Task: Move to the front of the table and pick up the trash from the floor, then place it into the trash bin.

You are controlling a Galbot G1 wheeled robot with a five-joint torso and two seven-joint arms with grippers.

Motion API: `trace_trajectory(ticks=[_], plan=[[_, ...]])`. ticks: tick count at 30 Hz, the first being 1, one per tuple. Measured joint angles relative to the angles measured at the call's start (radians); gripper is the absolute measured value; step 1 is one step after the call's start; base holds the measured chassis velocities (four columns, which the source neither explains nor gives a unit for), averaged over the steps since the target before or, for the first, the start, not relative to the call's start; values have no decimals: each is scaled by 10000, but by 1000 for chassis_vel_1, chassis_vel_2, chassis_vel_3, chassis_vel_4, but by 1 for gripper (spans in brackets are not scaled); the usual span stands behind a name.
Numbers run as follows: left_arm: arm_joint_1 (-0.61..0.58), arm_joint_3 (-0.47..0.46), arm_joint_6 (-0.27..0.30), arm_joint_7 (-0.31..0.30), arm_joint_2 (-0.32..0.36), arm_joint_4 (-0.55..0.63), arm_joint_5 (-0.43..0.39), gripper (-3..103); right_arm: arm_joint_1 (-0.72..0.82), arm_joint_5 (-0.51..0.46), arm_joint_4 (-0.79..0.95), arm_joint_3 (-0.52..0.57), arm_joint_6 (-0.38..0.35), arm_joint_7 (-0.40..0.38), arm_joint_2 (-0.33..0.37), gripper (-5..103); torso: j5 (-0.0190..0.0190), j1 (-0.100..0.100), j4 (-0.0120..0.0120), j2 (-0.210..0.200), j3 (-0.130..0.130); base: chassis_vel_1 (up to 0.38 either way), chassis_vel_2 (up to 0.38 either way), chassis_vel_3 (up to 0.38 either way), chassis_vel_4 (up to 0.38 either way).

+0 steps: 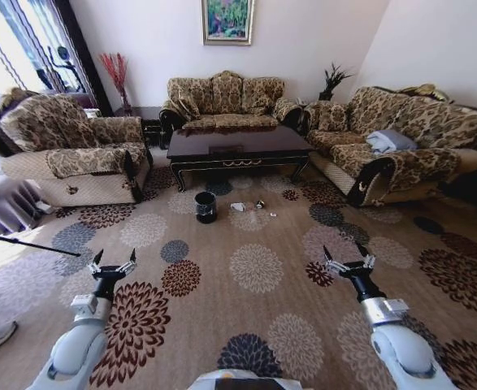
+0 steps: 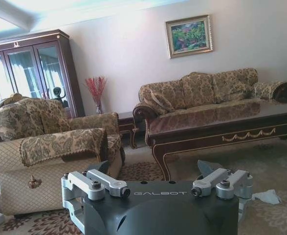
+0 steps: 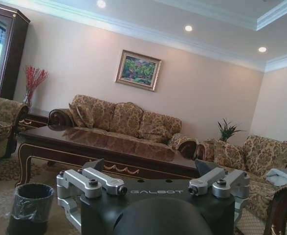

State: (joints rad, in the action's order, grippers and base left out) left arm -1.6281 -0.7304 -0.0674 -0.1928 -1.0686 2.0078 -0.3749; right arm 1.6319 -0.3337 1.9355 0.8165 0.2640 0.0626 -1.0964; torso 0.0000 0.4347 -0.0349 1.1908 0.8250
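Both arms hang over the flowered carpet (image 1: 254, 268), the left gripper (image 1: 113, 264) and right gripper (image 1: 349, 262) each spread wide and holding nothing. Well ahead of them, between the two, the black trash bin (image 1: 205, 206) stands before the coffee table (image 1: 238, 146), with the crumpled white paper (image 1: 237, 206) just beside it. The right wrist view shows the bin's clear liner (image 3: 31, 208); the left wrist view catches white paper (image 2: 267, 196) on the floor.

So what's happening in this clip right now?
Nothing is being handled yet. The robot stands back on the patterned carpet, facing the coffee table. Its left end effector and right end effector are both open and empty, held out low in front. The bin sits on the floor before the table, with scraps of trash lying beside it.
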Motion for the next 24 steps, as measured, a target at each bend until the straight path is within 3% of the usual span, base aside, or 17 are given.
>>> trace_trajectory(ticks=[24], plan=[[54, -83, -131, 25, -204, 245, 109, 100, 63, -165, 120, -65, 33, -14, -17, 100, 0, 0, -1, 0, 0, 0, 0, 0, 0]])
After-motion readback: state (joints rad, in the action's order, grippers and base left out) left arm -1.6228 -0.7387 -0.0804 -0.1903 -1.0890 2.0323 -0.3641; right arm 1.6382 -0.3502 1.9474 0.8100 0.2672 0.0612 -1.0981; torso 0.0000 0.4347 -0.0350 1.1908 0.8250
